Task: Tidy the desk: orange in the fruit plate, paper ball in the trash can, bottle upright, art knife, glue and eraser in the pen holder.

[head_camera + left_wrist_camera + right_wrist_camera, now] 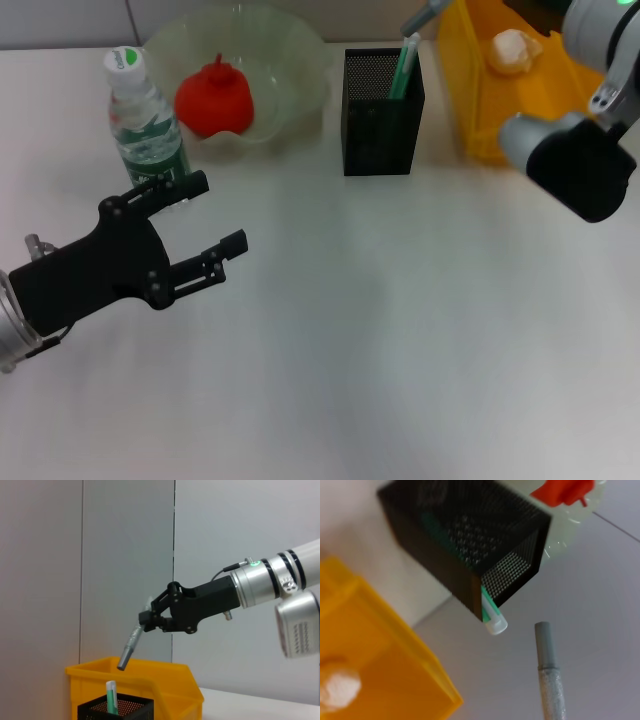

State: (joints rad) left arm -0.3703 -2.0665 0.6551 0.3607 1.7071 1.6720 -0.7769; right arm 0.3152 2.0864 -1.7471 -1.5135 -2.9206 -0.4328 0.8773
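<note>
Across the white bench (pixel 400 330) we are looking at the trash can (pixel 500 100) sitting at the back right, with the paper ball (pixel 512 50) lying inside it. At the back left the fruit plate (pixel 290 60) is holding the orange (pixel 213 97). Our left gripper (pixel 205 225) is hovering low over the bench, just in front of the bottle (pixel 142 115), its fingers (pixel 228 243) spread apart and grasping nothing. The bottle is standing upright beside the plate, white cap on top. Between plate and trash can the pen holder (pixel 382 112) is standing with a green stick (pixel 405 68) leaning out of it. Our right gripper (pixel 146 621) is hanging in the air above the trash can and pen holder, fingers clenched on a grey stick (pixel 129 647) that is pointing slantwise down. We are finding no eraser in any view.
</note>
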